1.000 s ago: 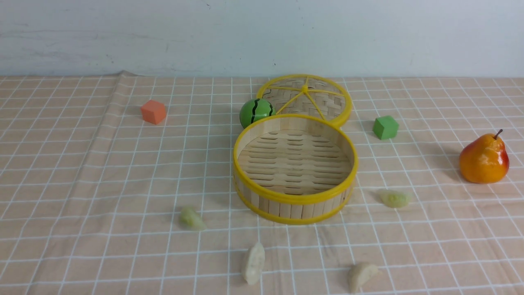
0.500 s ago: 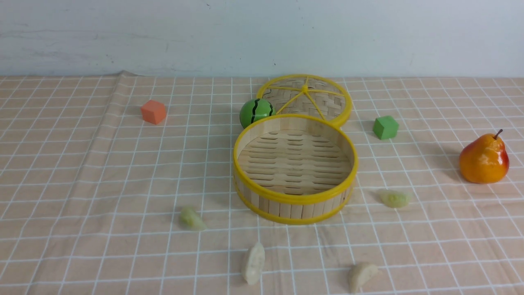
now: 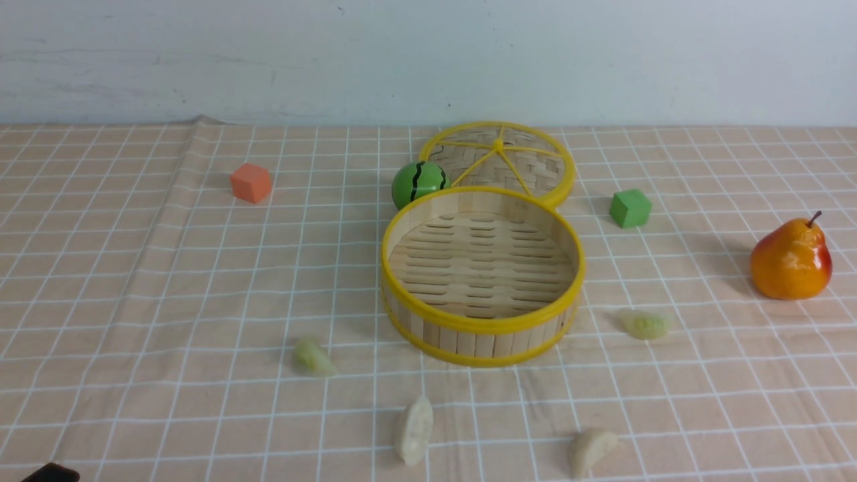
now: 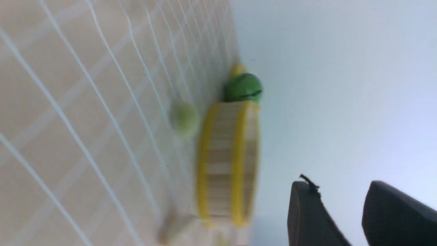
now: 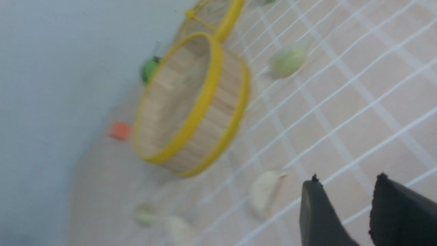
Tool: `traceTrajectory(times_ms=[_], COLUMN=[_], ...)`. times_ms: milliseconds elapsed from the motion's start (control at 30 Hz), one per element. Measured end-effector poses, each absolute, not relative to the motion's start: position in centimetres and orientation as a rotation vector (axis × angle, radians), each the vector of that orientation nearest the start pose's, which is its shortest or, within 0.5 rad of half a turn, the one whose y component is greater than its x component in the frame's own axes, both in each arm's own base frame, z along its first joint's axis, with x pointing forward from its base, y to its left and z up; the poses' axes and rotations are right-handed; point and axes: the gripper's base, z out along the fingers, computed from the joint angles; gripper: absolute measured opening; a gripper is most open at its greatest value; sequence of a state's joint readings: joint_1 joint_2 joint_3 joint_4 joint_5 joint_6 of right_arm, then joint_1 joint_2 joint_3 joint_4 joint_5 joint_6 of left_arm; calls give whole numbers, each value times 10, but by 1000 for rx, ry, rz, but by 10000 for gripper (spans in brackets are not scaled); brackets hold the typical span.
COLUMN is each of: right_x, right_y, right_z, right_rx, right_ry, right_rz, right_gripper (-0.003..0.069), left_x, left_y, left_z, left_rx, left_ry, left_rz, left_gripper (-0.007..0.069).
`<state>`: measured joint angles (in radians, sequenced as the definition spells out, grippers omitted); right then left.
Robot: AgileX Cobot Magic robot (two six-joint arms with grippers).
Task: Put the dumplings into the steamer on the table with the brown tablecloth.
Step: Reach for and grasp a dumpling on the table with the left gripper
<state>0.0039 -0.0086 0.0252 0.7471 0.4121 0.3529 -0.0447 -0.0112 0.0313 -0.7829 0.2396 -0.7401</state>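
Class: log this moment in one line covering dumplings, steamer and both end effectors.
dumplings: four on tablecloth, none loaded | steamer: empty, uncovered | left end effector: open, empty | right end effector: open, empty

Bare tablecloth (image 3: 167,301) surrounds the 4 well-spaced dumplings (image 3: 414,430), and the steamer (image 3: 483,338) is open above, crowded only at its far rim by the watermelon ball (image 3: 418,182) and the lid (image 3: 519,164).
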Motion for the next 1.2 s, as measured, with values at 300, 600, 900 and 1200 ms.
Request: traceTrajectory(times_ms=[300,600,900,1200], right_x=[53,49,102,157], right_y=[26,25,32,57], right_z=[189,228,309,320], right_rx=[909,558,161,-413], right_ry=[1590,1578,1858,2386], right_rz=[1184,963,632,602], right_gripper=[239,209,-20,-19], left_x=[55,40,90,169], left_y=[-18,-24,-37,-37], left_z=[194,263,342,343], left_rx=[-1316,-658,-190,49], left_ry=[1299,1427,1892,2505], left_rz=[-1504,-1160,-728,-360], left_gripper=[238,181,-14,-14])
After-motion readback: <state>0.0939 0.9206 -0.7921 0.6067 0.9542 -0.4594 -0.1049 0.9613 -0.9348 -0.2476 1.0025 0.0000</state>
